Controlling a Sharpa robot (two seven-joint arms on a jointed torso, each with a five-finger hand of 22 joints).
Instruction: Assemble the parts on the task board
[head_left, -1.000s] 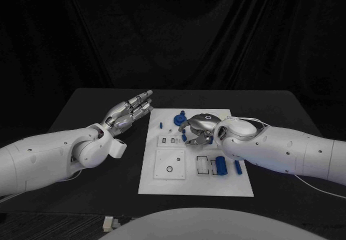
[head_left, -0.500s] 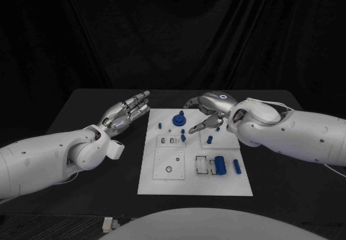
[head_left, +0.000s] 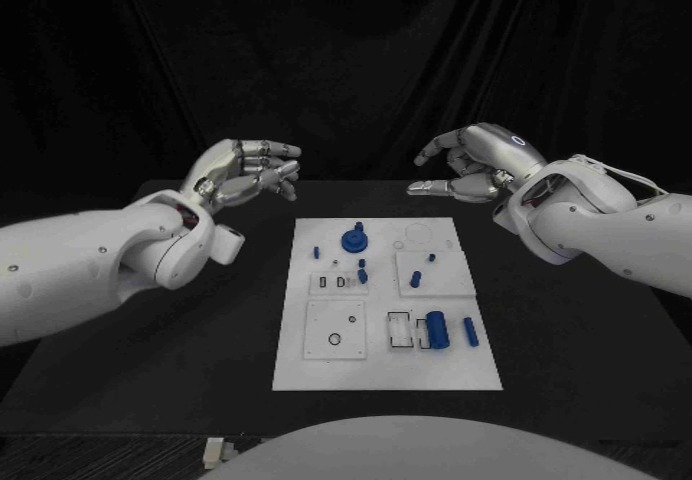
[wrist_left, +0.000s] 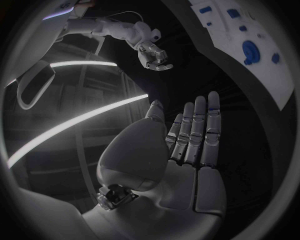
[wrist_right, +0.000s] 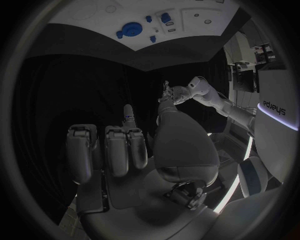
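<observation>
From the head camera I see both silver hands raised past the far edge of the white task board (head_left: 387, 375): left hand (head_left: 245, 172) and right hand (head_left: 473, 165) hold nothing, fingers loosely curled but apart. The small blue parts (head_left: 440, 329) sit scattered across it. In the left wrist view the fingers (wrist_left: 199, 131) lie straight. In the right wrist view they (wrist_right: 107, 150) bend. I'd descend slowly over one part.

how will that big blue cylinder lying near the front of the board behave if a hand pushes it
The blue cylinder lies on its side on the task board, so a sideways push would probably roll it. It looks rigid, likely light plastic. Its smooth round surface may slip in a loose pinch.
</observation>
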